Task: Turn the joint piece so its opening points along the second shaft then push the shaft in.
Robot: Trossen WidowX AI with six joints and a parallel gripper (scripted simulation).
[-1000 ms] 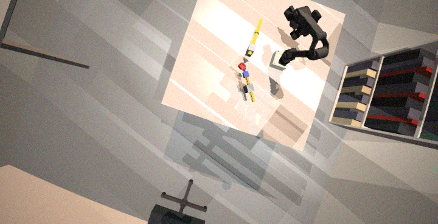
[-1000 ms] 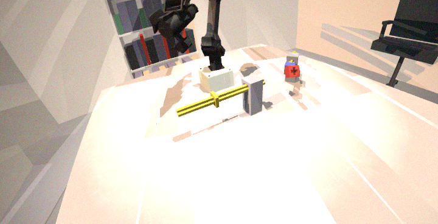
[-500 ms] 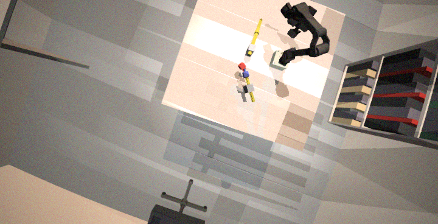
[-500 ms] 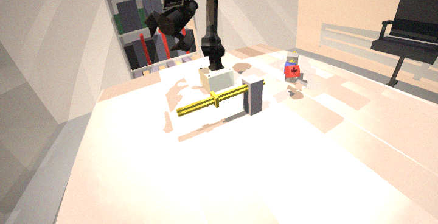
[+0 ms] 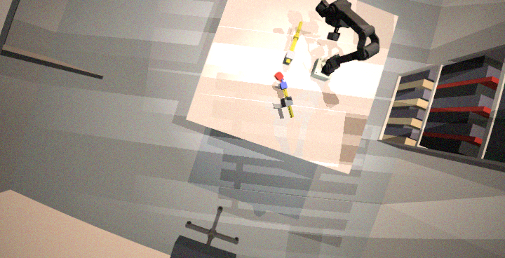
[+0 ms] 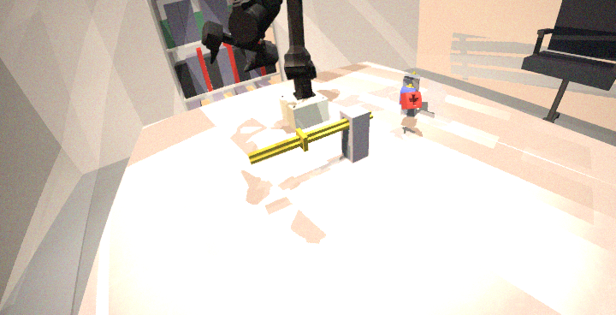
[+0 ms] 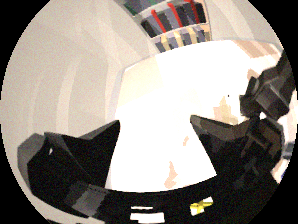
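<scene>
The red joint piece (image 5: 278,76) (image 6: 413,94) sits on the blue hinge part (image 5: 283,85) at the end of the fixed yellow shaft (image 5: 290,111), held by a grey block (image 5: 288,101). Its cross-shaped opening faces the exterior view. In the top view it leans up-left from the blue part, while the second yellow shaft (image 5: 293,45) (image 6: 275,150) runs up-right. This shaft, with a collar (image 6: 302,139), passes through the second block (image 6: 360,139); its short tip stands apart from the red piece. My gripper (image 5: 324,24) (image 6: 230,65) (image 7: 155,120) is open and empty, raised beyond the shaft's collar end.
The arm's pale base box (image 5: 320,69) (image 6: 308,111) stands beside the second block. A shelf (image 5: 456,107) with red and dark items stands beyond the table. A dark chair (image 6: 569,60) is behind the table at the right in the exterior view.
</scene>
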